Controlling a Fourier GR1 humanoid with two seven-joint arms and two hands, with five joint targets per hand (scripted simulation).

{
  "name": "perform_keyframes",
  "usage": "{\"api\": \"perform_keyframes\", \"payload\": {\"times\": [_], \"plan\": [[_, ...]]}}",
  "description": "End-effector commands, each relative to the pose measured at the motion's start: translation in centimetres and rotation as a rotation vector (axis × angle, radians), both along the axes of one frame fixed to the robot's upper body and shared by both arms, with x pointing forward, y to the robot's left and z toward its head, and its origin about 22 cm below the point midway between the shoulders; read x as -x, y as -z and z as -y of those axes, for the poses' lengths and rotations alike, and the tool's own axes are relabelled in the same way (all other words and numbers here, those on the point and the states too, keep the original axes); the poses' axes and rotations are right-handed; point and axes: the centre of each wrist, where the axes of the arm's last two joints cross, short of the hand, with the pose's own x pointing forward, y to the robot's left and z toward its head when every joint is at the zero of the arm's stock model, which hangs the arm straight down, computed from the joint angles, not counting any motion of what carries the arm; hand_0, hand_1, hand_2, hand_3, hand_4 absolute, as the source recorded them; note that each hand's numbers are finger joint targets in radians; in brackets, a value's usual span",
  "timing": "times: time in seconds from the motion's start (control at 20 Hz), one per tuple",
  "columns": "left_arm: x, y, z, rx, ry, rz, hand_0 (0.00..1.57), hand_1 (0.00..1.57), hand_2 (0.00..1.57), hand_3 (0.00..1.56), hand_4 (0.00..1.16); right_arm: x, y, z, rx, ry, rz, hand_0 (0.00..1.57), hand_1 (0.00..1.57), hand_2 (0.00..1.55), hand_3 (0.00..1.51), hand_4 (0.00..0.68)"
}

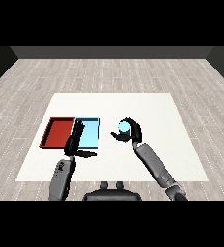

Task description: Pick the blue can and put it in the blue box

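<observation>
The blue can (124, 127) is held by the right hand (130, 131), whose fingers are curled round it, to the right of the light blue tray (91, 136). The left hand (76, 143), fingers straight and thumb spread, is seen over the seam between that tray and the red tray (56, 132) on the white table (147, 111).

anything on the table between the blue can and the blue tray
No. In the head view, only bare white table separates the blue can, held in the right hand, from the blue tray.
</observation>
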Motion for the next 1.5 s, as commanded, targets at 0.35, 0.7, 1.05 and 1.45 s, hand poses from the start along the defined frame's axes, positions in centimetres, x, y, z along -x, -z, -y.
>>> {"api": "perform_keyframes", "payload": {"times": [0.35,0.7,1.05,1.45], "plan": [[-0.8,2.4,4.4,0.025,0.082,-0.059,0.00,0.00,0.00,0.00,0.00,0.8,-0.2,1.5,0.050,-0.018,0.028,1.43,1.43,1.45,1.40,0.616],[-1.7,0.7,5.8,0.048,0.130,-0.121,0.00,0.00,0.00,0.00,0.00,0.5,-2.5,1.6,0.086,-0.047,0.058,1.46,1.46,1.46,1.40,0.612],[-0.3,2.4,9.1,0.027,0.126,-0.151,0.00,0.00,0.00,0.00,0.00,0.5,-2.6,-1.6,0.073,-0.073,0.055,1.49,1.49,1.47,1.40,0.615],[-2.7,3.1,8.3,0.048,0.114,-0.187,0.00,0.00,0.00,0.00,0.00,1.2,-3.4,-1.1,0.055,-0.088,0.080,1.49,1.49,1.47,1.40,0.605]]}}
